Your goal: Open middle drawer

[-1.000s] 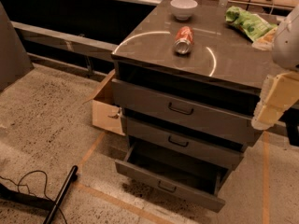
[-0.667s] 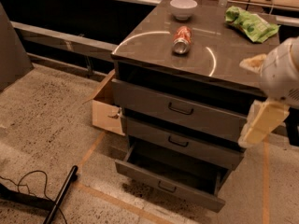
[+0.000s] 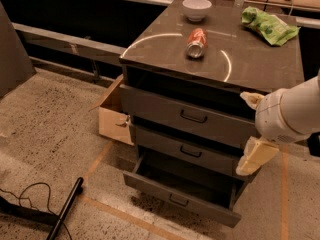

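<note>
The claw (image 3: 256, 156) is hanging at the cabinet's right front corner, overlapping the right end of the middle drawer (image 3: 165, 145), and it is sitting lower and further left than a second ago, when it was hovering near the right edge beside the top drawer (image 3: 150, 104). The claw is spread wide open. The middle drawer is staying where it was, second of three, its front nearly flush and its dark handle (image 3: 191, 151) untouched. The bottom drawer (image 3: 175, 200) is still standing pulled out. On the counter (image 3: 260, 64) the can (image 3: 196, 42), bowl (image 3: 196, 8) and green bag (image 3: 270, 26) are lying unmoved.
</note>
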Tool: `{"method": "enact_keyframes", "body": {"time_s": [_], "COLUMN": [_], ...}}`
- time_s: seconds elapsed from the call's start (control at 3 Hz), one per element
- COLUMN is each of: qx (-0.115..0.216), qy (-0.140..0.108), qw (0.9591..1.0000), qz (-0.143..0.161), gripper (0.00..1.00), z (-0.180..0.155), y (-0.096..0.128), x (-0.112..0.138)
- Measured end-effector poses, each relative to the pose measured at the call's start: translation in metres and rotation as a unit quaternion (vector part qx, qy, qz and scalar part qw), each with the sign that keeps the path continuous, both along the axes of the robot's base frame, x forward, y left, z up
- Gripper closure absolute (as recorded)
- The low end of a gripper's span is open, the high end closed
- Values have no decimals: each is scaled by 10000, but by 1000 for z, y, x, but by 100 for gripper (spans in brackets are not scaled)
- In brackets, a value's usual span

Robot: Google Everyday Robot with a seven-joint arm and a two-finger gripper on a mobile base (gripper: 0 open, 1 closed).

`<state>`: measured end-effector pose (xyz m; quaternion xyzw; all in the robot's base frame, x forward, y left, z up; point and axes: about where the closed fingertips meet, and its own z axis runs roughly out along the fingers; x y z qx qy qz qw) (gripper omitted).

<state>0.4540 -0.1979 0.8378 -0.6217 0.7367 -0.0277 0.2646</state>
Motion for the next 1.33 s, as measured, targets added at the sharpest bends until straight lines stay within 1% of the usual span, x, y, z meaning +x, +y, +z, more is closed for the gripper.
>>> {"method": "enact_keyframes", "body": {"time_s": [0.33,0.67,1.0,1.33], "qx": [-111,-325,-669,-779], "qy": [-59,159,419,394], "qw": [9999,9993,9968,9961], "qz": [-7,-56,-113,-102], "gripper": [0,0,0,0], "z": [-37,-85,-128,-129], "y": [5,6,-2,-4], "x": [6,8,17,19]}}
